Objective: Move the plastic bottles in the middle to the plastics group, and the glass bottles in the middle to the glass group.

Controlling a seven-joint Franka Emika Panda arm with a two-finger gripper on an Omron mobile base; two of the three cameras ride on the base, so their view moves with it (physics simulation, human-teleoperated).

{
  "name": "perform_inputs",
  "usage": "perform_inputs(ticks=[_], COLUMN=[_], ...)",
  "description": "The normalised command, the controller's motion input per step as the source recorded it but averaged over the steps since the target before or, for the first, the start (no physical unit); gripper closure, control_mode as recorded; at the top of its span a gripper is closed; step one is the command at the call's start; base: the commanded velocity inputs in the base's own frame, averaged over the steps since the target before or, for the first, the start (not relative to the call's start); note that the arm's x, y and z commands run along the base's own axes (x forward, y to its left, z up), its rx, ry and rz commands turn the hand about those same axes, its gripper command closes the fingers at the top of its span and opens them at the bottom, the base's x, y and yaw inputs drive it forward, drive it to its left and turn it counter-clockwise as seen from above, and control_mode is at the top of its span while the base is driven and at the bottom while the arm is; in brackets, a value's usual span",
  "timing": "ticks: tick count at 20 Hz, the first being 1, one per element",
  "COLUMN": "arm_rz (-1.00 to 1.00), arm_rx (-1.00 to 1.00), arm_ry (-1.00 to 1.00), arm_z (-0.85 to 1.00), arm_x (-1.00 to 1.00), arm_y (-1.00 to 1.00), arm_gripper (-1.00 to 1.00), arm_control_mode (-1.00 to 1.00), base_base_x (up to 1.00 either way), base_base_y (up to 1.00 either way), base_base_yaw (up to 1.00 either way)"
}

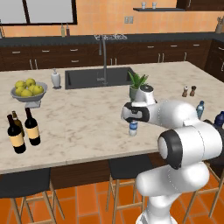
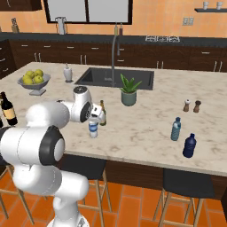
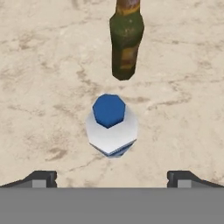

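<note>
The fingers (image 3: 112, 178) stand spread wide and empty, right above the small plastic bottle (image 3: 111, 127) upright on the bench (image 3: 43, 87), the olive-green bottle (image 3: 126, 43) just beyond. It looks light, smooth and easily tipped; I'd grip its body below the cap.

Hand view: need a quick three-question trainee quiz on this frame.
1. True or false: the claw is shut on the small clear plastic bottle with a blue cap.
2. Beyond that bottle stands: A) slender olive-green glass bottle B) red mug C) white plate?
3. Which stands nearer the marble counter front edge: slim light-blue translucent bottle or squat dark-blue bottle?
Key: 1 false, open; 2 A; 3 squat dark-blue bottle.
</note>
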Motion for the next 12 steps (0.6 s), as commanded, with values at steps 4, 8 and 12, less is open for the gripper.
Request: perform_inputs(ticks=[4,8,12], arm_rz=[0.00,0.00,0.00], arm_rx=[0.00,0.00,0.00], arm_ry=[0.00,0.00,0.00], arm_z=[0.00,-0.02,-0.10], arm_x=[0.46,0.25,0.10], arm_y=[-0.08,0.00,0.00], arm_gripper=[-1.00,-1.00,-1.00], arm_control_mode=[-1.00,-1.00,-1.00], base_base_x=[0.00,0.00,0.00], base_base_y=[0.00,0.00,0.00], base_base_yaw=[0.00,0.00,0.00])
